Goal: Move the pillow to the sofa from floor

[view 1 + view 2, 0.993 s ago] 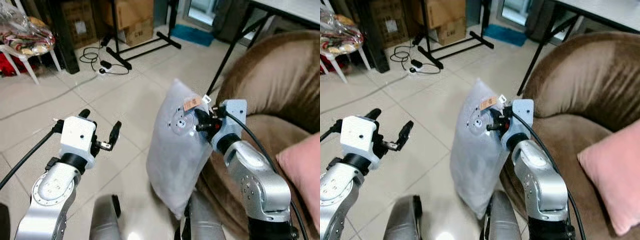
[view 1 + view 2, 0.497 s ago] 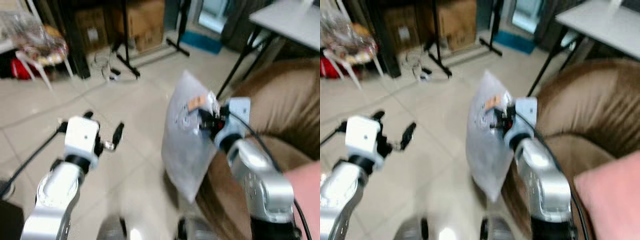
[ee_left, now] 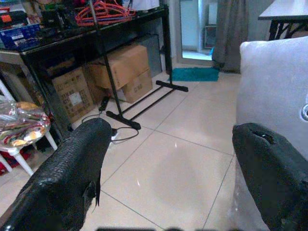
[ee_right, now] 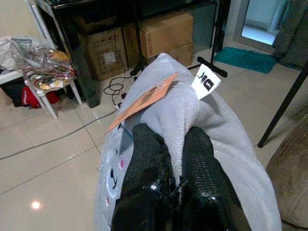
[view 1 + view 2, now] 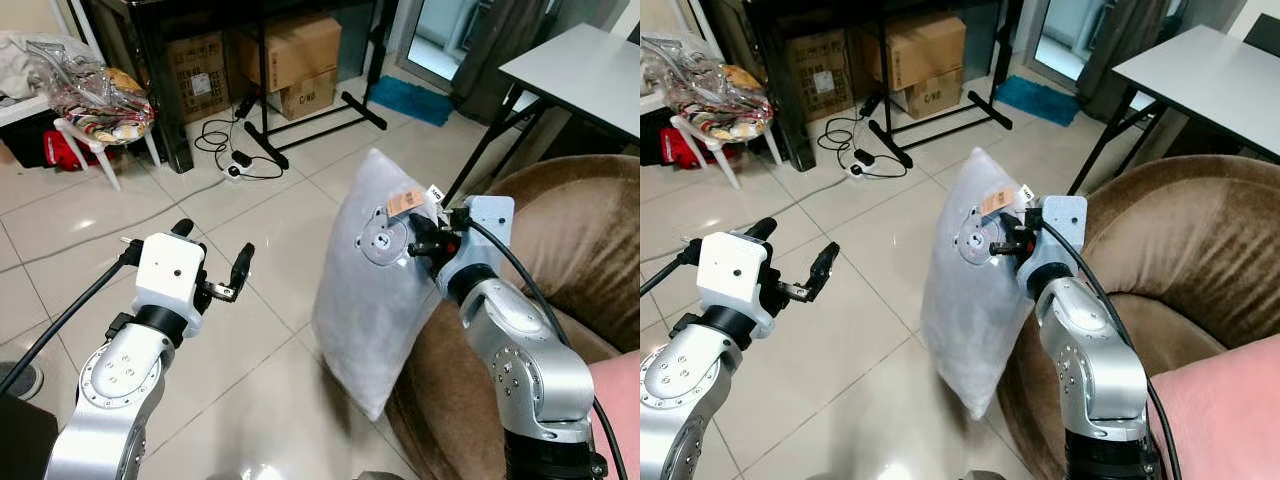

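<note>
Sofa (image 5: 570, 230) and pink cushion (image 5: 618, 400) cut by right frame edge; print on pillow's orange tag (image 4: 142, 99) too small to read

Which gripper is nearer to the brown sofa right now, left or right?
Right. The right gripper is shut on the grey pillow right beside the brown sofa. The left gripper hangs open over the tiled floor, on the pillow's far side from the sofa.

Silver arms, white wrist blocks, black cables
</note>
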Robot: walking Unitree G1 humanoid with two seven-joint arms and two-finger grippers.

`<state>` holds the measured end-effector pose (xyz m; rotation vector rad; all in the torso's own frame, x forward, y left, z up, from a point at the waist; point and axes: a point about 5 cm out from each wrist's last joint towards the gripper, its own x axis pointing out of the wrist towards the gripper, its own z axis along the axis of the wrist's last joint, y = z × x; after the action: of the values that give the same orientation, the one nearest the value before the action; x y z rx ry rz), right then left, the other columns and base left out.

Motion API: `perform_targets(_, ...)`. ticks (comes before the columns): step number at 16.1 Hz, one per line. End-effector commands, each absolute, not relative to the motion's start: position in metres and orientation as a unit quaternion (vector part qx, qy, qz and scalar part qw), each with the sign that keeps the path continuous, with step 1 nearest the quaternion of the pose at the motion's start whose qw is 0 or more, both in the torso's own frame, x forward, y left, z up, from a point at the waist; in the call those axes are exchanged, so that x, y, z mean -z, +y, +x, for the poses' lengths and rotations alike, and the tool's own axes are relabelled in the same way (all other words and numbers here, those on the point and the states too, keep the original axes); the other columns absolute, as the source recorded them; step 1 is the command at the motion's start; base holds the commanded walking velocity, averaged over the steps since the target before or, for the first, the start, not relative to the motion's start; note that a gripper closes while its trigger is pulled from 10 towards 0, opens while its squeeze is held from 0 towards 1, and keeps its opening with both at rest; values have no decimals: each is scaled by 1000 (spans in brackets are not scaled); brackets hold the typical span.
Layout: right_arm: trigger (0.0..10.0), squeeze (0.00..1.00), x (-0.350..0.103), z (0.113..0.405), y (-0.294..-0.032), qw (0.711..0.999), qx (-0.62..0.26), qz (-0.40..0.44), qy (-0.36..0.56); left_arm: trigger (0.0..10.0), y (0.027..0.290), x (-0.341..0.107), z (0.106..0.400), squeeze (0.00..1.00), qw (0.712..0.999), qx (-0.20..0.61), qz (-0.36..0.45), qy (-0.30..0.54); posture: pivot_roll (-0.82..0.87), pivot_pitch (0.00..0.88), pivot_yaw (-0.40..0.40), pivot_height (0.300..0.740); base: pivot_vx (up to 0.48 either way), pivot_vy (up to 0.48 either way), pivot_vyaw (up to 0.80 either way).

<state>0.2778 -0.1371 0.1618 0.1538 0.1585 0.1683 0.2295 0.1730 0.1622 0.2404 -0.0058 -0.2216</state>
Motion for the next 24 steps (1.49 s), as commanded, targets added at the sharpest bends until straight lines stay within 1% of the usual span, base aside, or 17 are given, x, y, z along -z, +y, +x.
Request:
perform_targets(1,10000,0,-176,279,-142,993,-75,82,47,10000,171,-160,229,220,986,113,124,0,-5,0,-86,740,0,0,0)
perform_targets(17,10000,0,-173,280,-142,995,-65,71,40,10000,166,-159,233,220,984,122,128,-3,-5,0,-79,740,0,0,0)
perform_targets(23,10000,0,-170,280,-141,994,-66,73,44,10000,166,-160,235,204,985,124,123,-6,-4,0,-77,740,0,0,0)
perform_targets(24,10000,0,-169,280,-141,994,-66,75,47,10000,165,-160,235,208,985,125,122,-6,-4,0,-77,740,0,371,-400)
